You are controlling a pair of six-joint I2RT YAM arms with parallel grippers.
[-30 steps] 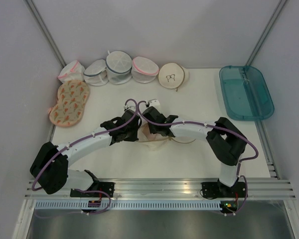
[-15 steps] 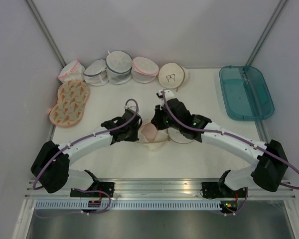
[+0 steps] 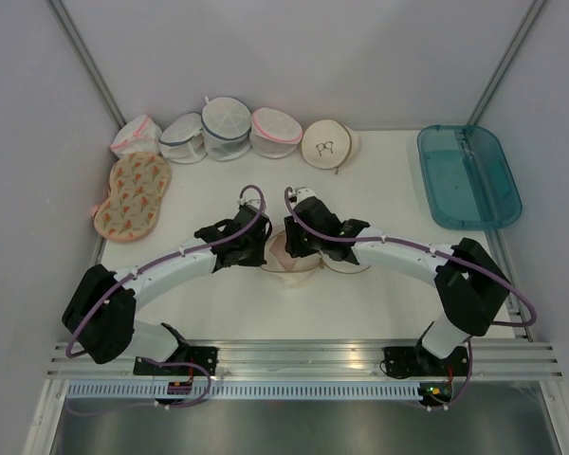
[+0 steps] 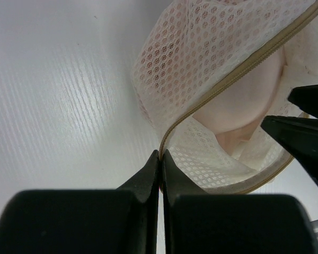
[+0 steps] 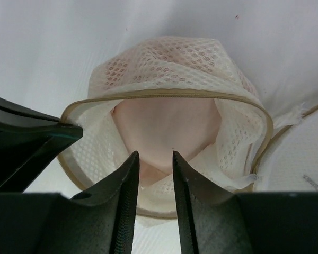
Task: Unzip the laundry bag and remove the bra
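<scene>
Top external view, desk asks: why are both arms bunched over one spot mid-table?

Field: They share the laundry bag (image 3: 296, 263), which lies open near the centre of the table (image 3: 389, 199), well apart from the row of mesh bags (image 3: 226, 128) along the far edge. The left gripper (image 3: 262, 252) comes in from the left and the right gripper (image 3: 286, 248) from the right, tips almost meeting.

Desk: What is the left one doing?

Field: Left wrist view shows its fingers (image 4: 146, 177) pressed together on the tan zip rim (image 4: 222, 84) at the bag's edge. My reading is that it pins the bag down, so the mouth gapes and the bag won't drag when something is pulled out.

Desk: And the bra?

Field: Inside. Right wrist view has the bra (image 5: 167, 124), pale peach-pink, sitting in the mouth under the raised mesh flap (image 5: 169, 58), ringed by the zip. The right gripper's jaws are spread with nothing between them, poised just in front of the fabric. They look lined up to dip in and pinch it.

Desk: So where does the job stand?

Field: The zip looks undone and the removal is not yet done. The risk, as I judge it, is that soft fabric and mesh lie close together, so the jaws could catch the lining along with the bra.
</scene>
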